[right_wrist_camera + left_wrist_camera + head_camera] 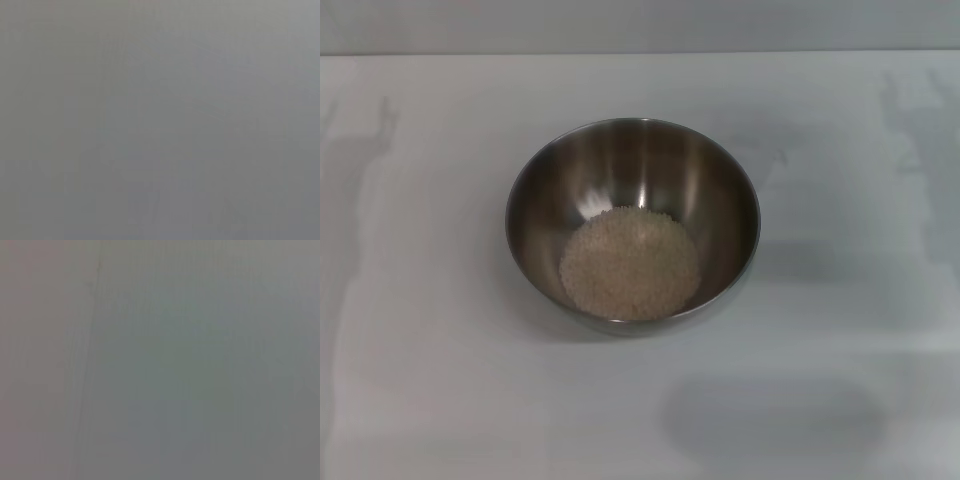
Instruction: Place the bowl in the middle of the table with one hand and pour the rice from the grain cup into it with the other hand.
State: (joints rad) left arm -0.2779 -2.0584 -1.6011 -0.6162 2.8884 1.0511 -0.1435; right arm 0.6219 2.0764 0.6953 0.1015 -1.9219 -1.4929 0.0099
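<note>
Bowl [632, 226] sits upright near the middle of the table [420, 350], open side up. Rice [630, 263] lies inside it as a low, round heap on the bottom, toward the bowl's near wall; the far inner wall is bare and shiny. The jaws of both my grippers are part open (both wrist views give only a flat grey surface). No grains visible on the table around the bowl.
</note>
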